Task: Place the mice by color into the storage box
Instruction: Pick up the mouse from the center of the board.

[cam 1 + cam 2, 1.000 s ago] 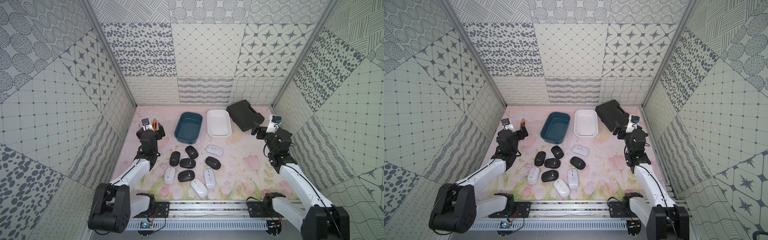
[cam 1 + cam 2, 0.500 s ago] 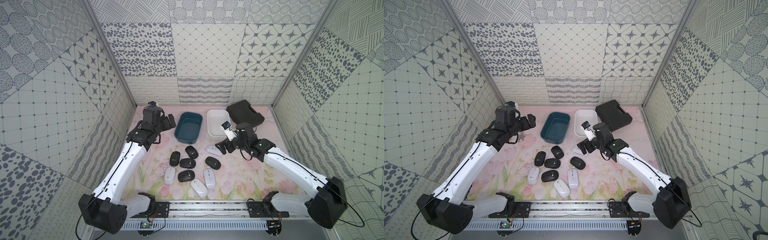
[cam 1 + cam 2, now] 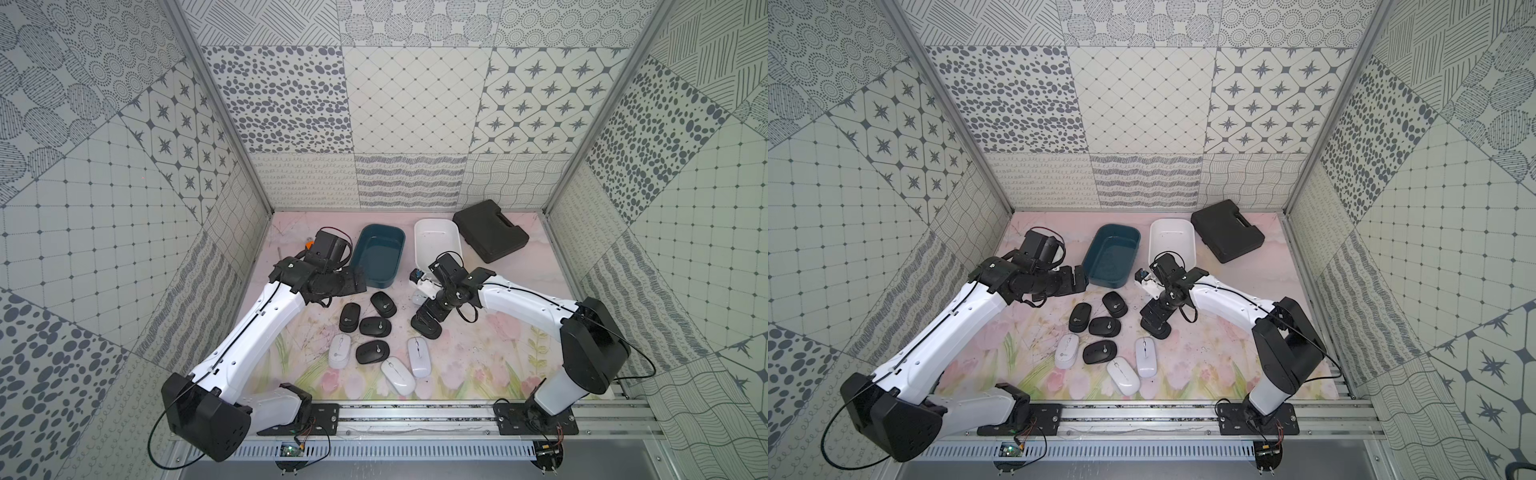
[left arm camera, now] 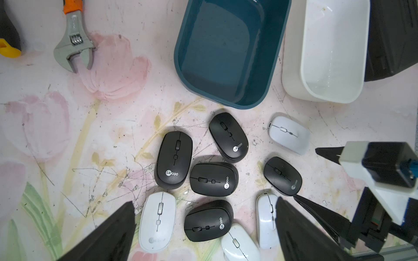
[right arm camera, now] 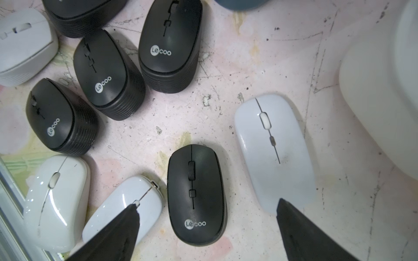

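1. The black case (image 3: pixel 490 230) lies past the white box (image 3: pixel 436 226), which sits just beside the blue box (image 3: pixel 377 281).
2. My left gripper (image 4: pixel 204 201) hangs at the blue box's front corner, jaws spread wide and holding nothing.
3. My right gripper (image 5: pixel 207 203) hovers in front of the blue box, toward the white box, jaws also spread.
4. Five black mice (image 4: pixel 213 179) and four white mice (image 4: pixel 158 221) lie on the mat in front of the blue box. One black mouse (image 5: pixel 195 194) sits below the gap between the right jaws.
5. A wrench (image 4: pixel 73 49) lies beside the blue box, away from the white box.

Nine mice (image 4: pixel 213 179), five black ovals and four glossy white, lying flat, clustered beside the empty teal storage box (image 4: pixel 226 45).
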